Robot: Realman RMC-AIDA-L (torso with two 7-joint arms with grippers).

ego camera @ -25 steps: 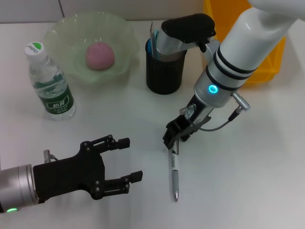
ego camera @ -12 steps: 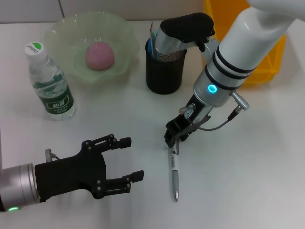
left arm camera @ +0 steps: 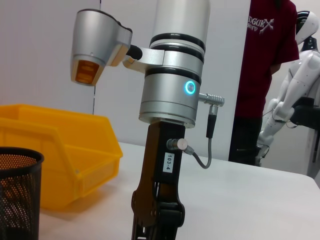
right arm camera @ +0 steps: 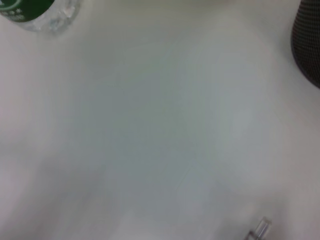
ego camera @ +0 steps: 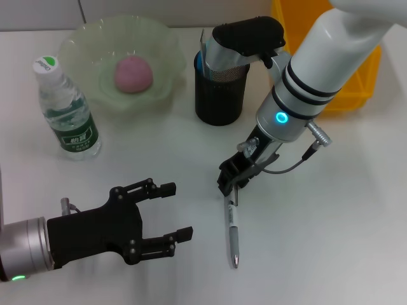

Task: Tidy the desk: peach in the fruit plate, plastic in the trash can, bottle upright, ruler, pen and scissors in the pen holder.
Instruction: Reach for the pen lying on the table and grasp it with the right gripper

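A silver pen (ego camera: 233, 232) lies flat on the white desk, its tip toward me. My right gripper (ego camera: 231, 183) is down at the pen's far end, right over it. The pink peach (ego camera: 132, 72) sits in the green fruit plate (ego camera: 86, 44). Left of the plate, the water bottle (ego camera: 67, 108) stands upright. The black mesh pen holder (ego camera: 219, 95) has a clear ruler-like strip and something blue in it. My left gripper (ego camera: 166, 220) hovers open and empty at the front left. In the right wrist view only the bottle's base (right arm camera: 30, 9), the holder's edge (right arm camera: 307, 45) and the pen's end (right arm camera: 260, 230) show.
A yellow bin (ego camera: 353, 70) stands at the back right, behind the right arm. The left wrist view shows the right arm's wrist (left arm camera: 170, 100), the yellow bin (left arm camera: 60, 150), the mesh holder (left arm camera: 17, 195), and a person (left arm camera: 270, 60) beyond the table.
My right gripper has shifted slightly left and closer to the pen's far end. The pen, the left gripper and the other objects have not moved.
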